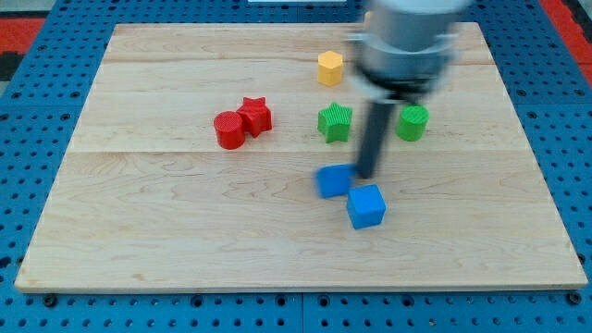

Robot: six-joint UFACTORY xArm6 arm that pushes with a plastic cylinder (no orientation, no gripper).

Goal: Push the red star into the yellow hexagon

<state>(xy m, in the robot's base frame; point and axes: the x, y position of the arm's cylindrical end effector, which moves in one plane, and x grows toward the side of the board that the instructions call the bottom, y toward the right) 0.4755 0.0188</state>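
The red star lies left of the board's middle, touching a red cylinder on its left. The yellow hexagon sits near the view's top, up and to the right of the star. My tip is at the lower end of the dark rod, right of centre, at the right edge of a blue block. It is far to the right of the red star and well below the hexagon.
A green star lies between the red star and the rod. A green cylinder is right of the rod. A blue cube lies just below my tip. The wooden board rests on a blue pegboard.
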